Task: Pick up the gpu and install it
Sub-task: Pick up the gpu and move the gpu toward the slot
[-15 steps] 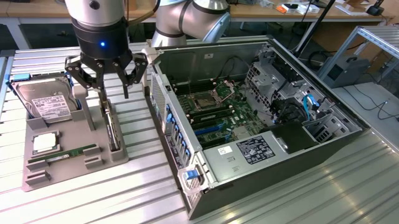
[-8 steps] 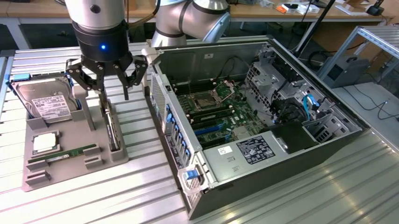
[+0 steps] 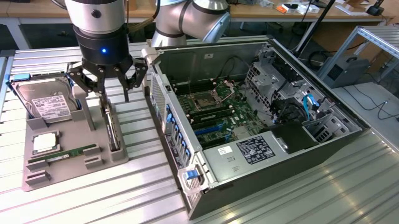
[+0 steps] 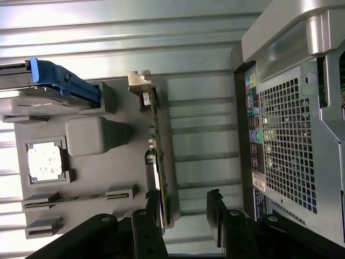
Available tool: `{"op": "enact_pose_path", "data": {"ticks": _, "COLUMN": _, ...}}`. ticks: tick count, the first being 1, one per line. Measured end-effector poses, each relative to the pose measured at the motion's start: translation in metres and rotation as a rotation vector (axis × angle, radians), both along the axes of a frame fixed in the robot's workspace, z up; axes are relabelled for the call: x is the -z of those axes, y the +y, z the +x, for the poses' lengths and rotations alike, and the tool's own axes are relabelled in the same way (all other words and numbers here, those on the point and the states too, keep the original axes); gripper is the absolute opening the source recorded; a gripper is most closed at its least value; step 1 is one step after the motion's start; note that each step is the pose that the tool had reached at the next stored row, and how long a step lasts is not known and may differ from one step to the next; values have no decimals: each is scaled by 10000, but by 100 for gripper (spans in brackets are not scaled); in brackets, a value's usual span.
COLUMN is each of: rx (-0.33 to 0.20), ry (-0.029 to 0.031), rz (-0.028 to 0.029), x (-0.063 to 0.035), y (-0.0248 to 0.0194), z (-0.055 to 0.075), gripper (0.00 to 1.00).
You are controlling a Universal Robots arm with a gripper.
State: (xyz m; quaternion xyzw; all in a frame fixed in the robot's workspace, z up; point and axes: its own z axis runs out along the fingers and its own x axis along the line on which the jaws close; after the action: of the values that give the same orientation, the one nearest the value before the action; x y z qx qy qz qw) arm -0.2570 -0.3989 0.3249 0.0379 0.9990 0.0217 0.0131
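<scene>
**Spread over the card, nothing gripped**

My gripper (image 3: 115, 95) hangs with its fingers spread wide and holds nothing. I am low over the grey tray (image 3: 68, 140), on the side of it that faces the open computer case (image 3: 212, 58).

The gpu (image 3: 113, 127) is in the tray, not in the case. It stands on its long edge in the slot along that tray side, with its pale bracket (image 4: 141, 86) at the end towards the arm's base.

In the wrist view my gripper (image 4: 184, 211) straddles the near end of the gpu (image 4: 160, 156). One finger (image 4: 153, 208) sits right against the card's side, and I cannot tell if it touches. The other finger (image 4: 215, 210) stands well clear, over the ribbed metal table (image 4: 205, 140) between tray and case.

Also in the tray are a silver hard drive (image 3: 46, 105) in a blue carrier, a square processor (image 3: 45, 141) and a slim green memory stick (image 3: 62, 156). The case lies on its side on the exterior view's right, its motherboard (image 3: 215, 109) exposed.
</scene>
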Motion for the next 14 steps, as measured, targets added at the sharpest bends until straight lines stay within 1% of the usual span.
{"op": "enact_pose_path", "data": {"ticks": 14, "rx": 0, "ry": 0, "rz": -1, "x": 94, "y": 0, "z": 0, "gripper": 48}}
